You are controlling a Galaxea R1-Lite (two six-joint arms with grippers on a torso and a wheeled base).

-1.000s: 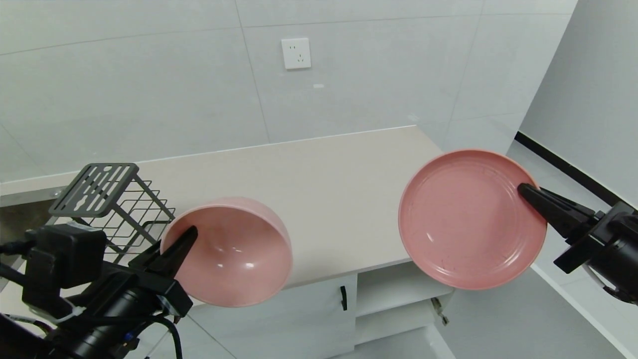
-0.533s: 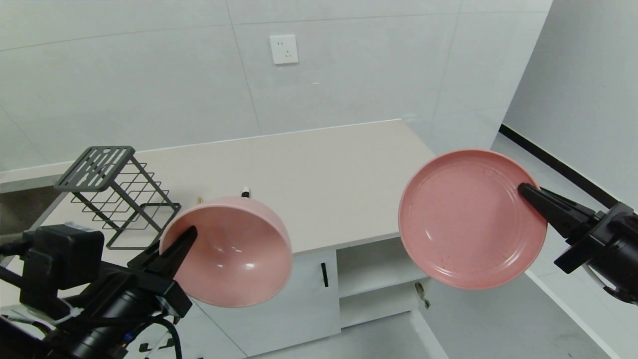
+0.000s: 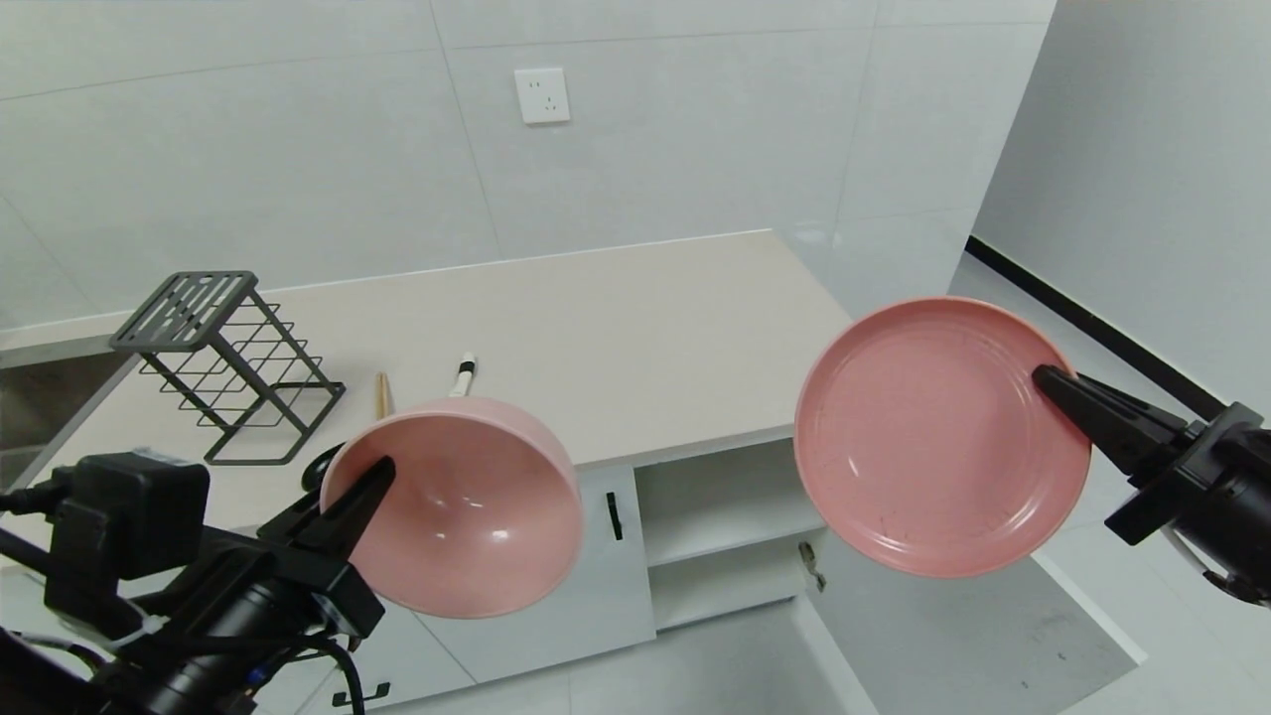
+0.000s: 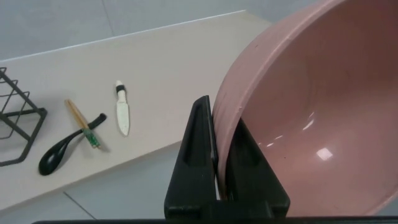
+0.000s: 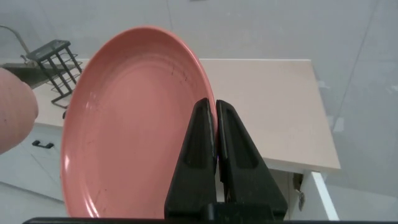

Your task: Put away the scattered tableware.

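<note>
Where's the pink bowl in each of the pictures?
Head view: the pink bowl is low on the robot's left, held by the left gripper before the counter.
Left wrist view: up close, its rim pinched between the fingers.
Right wrist view: a small pink slice at the edge, beyond the pink plate.
Shared landmark: the black wire rack on the counter.

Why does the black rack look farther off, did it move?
No. The rack still sits at the left end of the counter; the whole view shifted, so the camera moved.
</note>
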